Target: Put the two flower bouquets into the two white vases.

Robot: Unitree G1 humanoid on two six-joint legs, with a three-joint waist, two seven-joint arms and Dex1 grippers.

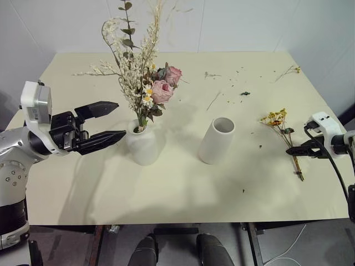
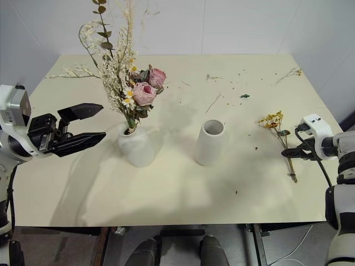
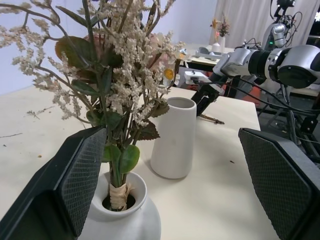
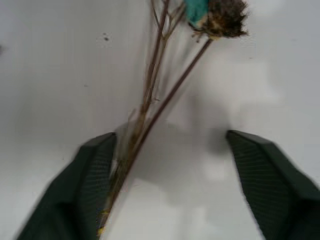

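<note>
Halfway through a flower-arranging job: the large bouquet (image 1: 145, 83) of pink roses, white sprigs and green leaves stands upright in the rounded vase (image 1: 143, 145), its bound stems seated in the narrow neck, so one of the two placements looks finished. The left end effector (image 1: 111, 121) hangs just beside that vase with its two black fingers spread wide and nothing between them

The second half is not yet done. The cylinder vase (image 1: 216, 141) stands empty near the middle of the cream surface (image 1: 183, 188), mouth up. The small bouquet (image 1: 283, 132) of dried yellow-orange flowers lies flat, well apart from it toward the right edge. The right end effector (image 1: 295, 151) is down at the thin stems around their middle; in the wrist view the stems run along the inner face of one finger while the other finger stands clear, so the jaws read as open around the stems rather than clamped

Judging from this, what remains is to close on the stems, lift the bunch, carry it across and drop the stems into the open cylinder
</note>
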